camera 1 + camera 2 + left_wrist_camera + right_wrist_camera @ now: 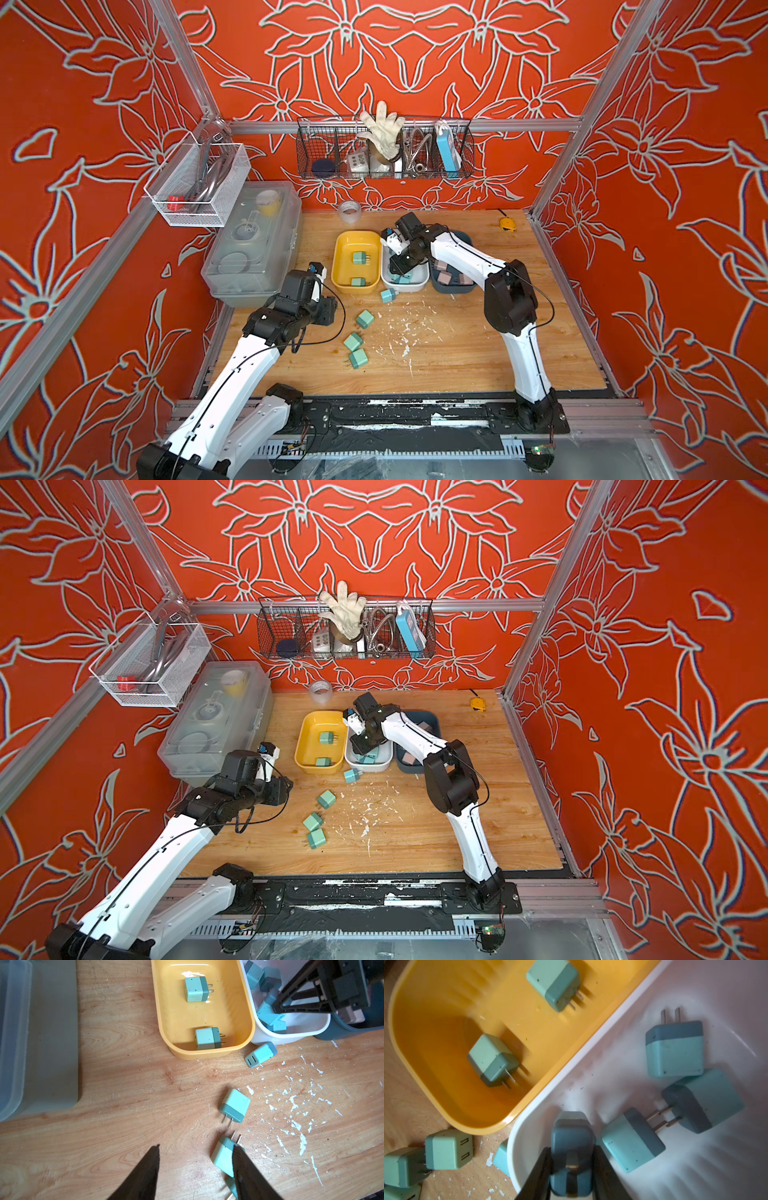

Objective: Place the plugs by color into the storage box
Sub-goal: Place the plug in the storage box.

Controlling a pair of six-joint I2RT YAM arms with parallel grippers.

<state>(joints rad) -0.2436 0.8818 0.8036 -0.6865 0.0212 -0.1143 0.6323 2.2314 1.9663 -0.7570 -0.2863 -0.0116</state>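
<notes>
At the left edge of the wooden table [457, 353] stands the translucent lidded box [253, 245]. My left gripper [196, 1148] hangs just beside it, fingers spread apart with nothing between them. In the left wrist view one finger overlaps a mint plug [222, 1157] lying on the wood; I cannot tell whether it touches. Two more loose mint plugs [365, 319] [358, 358] lie near it, all three well short of the trays.

Next comes the yellow tray [336, 259], with two mint plugs [359, 257] [357, 282] resting on its floor, apart from each other. A loose teal plug [388, 295] lies on the table just in front of the white tray [422, 284], which touches the yellow one.

My right gripper [572, 1148] reaches down into the white tray's near corner, clamped on a held teal plug [572, 1136] with its prongs pointing back toward my wrist. Three other teal plugs [673, 1051] [633, 1140] [708, 1099] lie on that tray's floor.

Farthest right, the dark blue tray [442, 290] holds pink plugs [446, 276], partly hidden by my arm.
</notes>
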